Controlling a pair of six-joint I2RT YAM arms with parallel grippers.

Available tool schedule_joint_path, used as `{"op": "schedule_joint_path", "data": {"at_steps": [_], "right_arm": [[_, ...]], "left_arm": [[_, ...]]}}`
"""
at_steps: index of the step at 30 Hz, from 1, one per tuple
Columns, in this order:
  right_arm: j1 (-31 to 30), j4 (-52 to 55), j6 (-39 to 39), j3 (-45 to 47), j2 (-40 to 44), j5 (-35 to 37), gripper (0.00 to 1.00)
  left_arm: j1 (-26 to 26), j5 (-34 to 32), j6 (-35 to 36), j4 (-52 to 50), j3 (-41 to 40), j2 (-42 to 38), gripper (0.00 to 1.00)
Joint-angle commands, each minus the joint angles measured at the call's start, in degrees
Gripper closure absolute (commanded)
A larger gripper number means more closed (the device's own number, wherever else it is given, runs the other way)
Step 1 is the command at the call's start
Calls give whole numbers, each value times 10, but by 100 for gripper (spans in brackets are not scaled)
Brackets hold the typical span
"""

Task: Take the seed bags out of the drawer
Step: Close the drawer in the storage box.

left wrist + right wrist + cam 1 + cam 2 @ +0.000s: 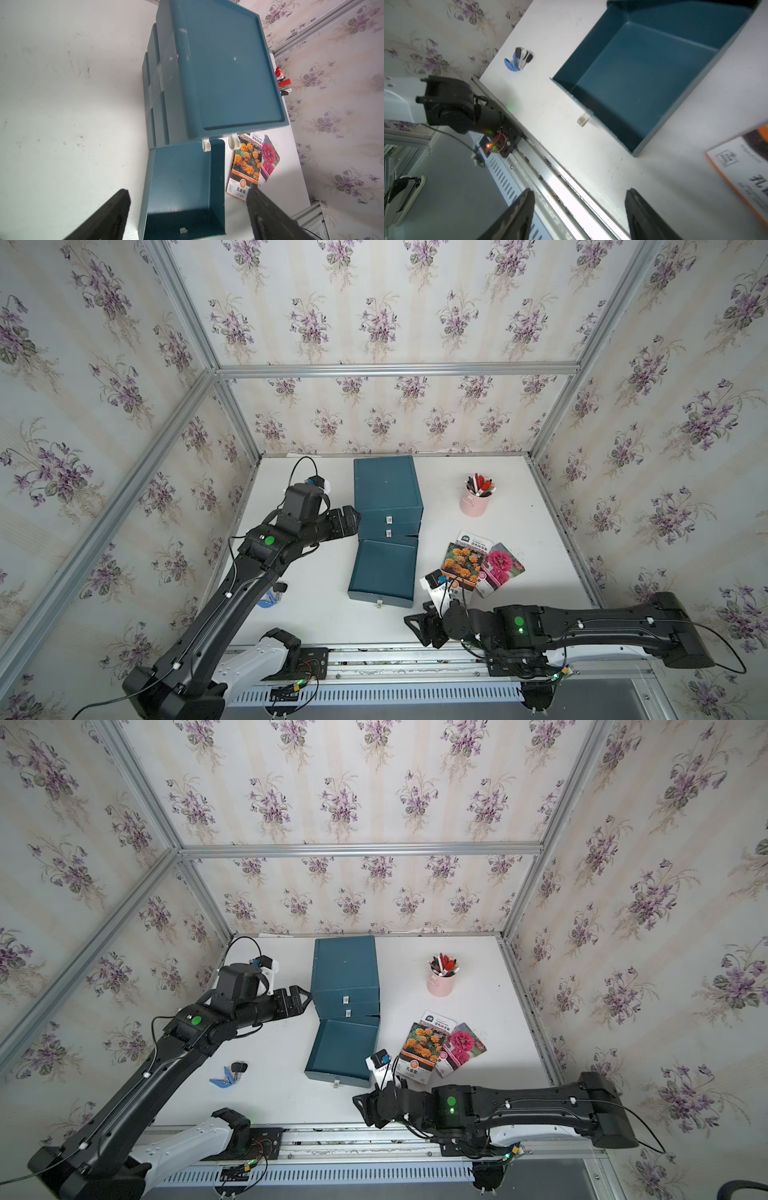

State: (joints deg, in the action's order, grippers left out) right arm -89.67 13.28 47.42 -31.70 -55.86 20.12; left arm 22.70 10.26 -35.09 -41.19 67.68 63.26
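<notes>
The teal chest [386,485] has its bottom drawer [382,568] pulled out, and nothing lies in it. Three seed bags overlap on the table to the drawer's right. The orange marigold bag [461,562] is on top, the pink bloom bag [500,566] is beside it, and the mixed flower bag [476,540] pokes out behind. My left gripper [353,522] hangs open and holds nothing, close to the chest's left side. In the left wrist view the open left gripper [187,193] frames the drawer [182,176]. My right gripper [415,624] is open and holds nothing over the table's front edge, in front of the bags.
A pink cup of pens [476,502] stands at the back right. A small blue and black object [228,1073] lies at the front left beside my left arm. A metal rail [571,182] runs along the table's front edge, and wallpapered walls close in three sides.
</notes>
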Motion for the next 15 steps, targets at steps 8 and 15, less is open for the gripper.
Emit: {"op": "schedule_joint_path", "data": {"at_steps": [8,15], "right_arm": [[-34,-159,-3,-5,-145,40,25],[-29,-257,-29,3,-226,133,26]], "left_arm": [[-36,39,47,12,102,152,9],[-41,77,68,14,142,235,13]]}}
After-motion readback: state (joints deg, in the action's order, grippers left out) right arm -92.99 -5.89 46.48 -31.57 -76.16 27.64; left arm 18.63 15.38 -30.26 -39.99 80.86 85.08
